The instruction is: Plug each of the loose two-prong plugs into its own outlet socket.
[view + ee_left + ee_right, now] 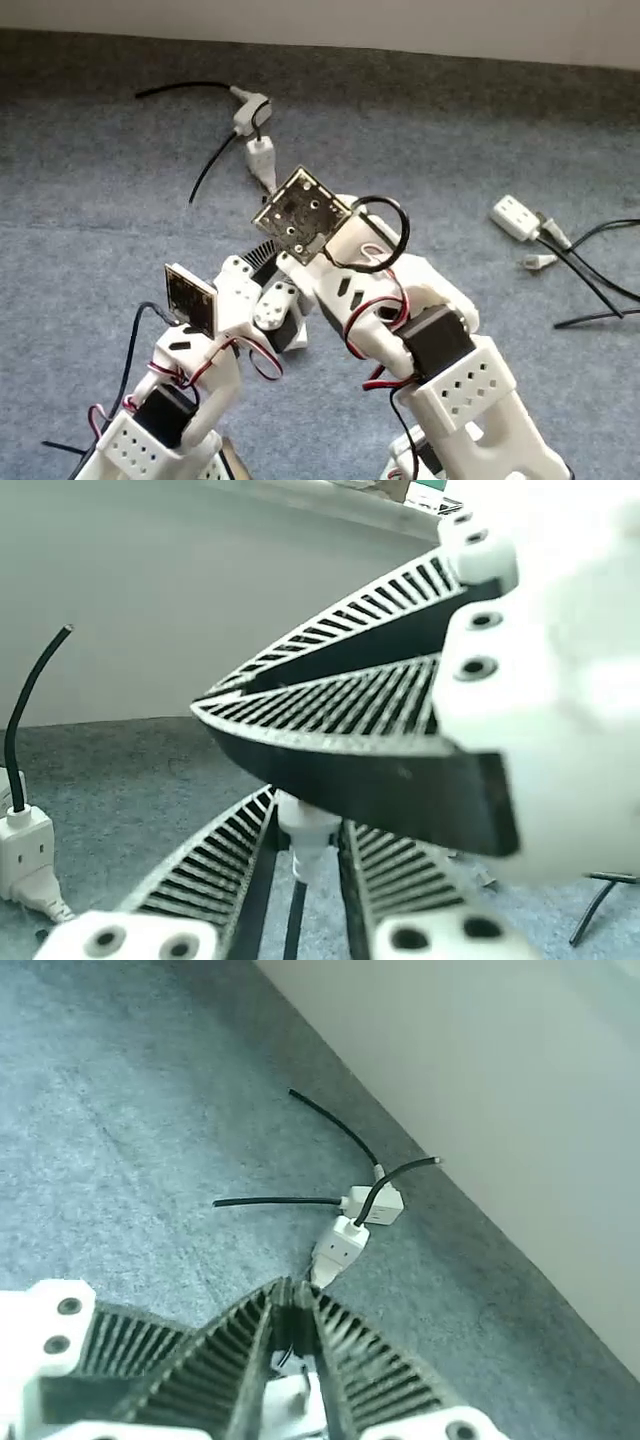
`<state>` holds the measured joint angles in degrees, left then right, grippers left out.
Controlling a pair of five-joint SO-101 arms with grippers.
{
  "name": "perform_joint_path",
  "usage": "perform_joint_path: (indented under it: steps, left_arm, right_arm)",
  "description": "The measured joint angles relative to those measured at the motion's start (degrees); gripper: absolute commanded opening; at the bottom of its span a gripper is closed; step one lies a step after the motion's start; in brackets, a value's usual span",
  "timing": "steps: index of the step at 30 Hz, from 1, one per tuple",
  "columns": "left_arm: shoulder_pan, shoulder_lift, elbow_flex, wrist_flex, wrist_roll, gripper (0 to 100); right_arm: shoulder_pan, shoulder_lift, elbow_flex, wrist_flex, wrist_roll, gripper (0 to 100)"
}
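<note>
Left fingers (215, 870) pinch a two-prong plug (305, 832); right fingers (225, 1355) press together just above; an outlet socket (340, 1245) lies on the floor near the wall.

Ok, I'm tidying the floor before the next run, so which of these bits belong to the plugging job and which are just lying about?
Belongs to the job: white plug held by the left arm; loose plug on the right; socket block beside it; far socket block; black cables.
Just there: grey carpet; wall.
</note>
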<state>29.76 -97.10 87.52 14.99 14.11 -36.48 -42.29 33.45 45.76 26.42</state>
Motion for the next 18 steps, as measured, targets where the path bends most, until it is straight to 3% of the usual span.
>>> perform_joint_path:
  steps: [8,18]
  left_arm:
    - [-2.5,0.4,-0.6,0.9,0.0,1]
    - [-5.0,-0.5,-0.4,1.0,0.4,1]
  right_arm:
    - [4.2,14.0,-0.8,-6.6,0.2,0.8]
    - [5.5,18.7,-1.0,-10.8,4.6,0.8]
